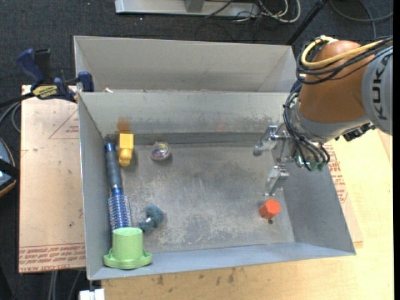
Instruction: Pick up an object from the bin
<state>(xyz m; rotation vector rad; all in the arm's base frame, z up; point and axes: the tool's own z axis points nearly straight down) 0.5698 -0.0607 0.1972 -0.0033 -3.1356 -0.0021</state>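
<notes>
Spreading out beneath the gripper (pixel 265 170), the grey metal bin (pixel 206 199) held a few small loose things, most of them well apart from the fingers. The arm (pixel 328 95), with its rounded orange cover and a bundle of cables, reached over the bin's right rim and carried the gripper down toward the right part of the floor. Its two metal fingers stood spread apart, one pointing toward the back wall and the other toward the front, with nothing between them.

Far to the gripper's left, along the opposite wall, lay a long blue brush (pixel 115 189) with a bristled head. At the front end of that brush, in the corner farthest from the gripper, stood a light green cup-shaped piece (pixel 128 249) with a wide flange. A yellow block (pixel 125 149) lay near the brush's back end, also well to the gripper's left.

The small red-orange piece (pixel 270 210) rested on the floor just in front of the forward finger, the nearest thing to the gripper; whether the fingertip touched it could not be told. A small grey-teal lump (pixel 152 216) lay far to the left, near the green piece. A little clear ball (pixel 160 151) sat to the gripper's left, just beside the yellow block
</notes>
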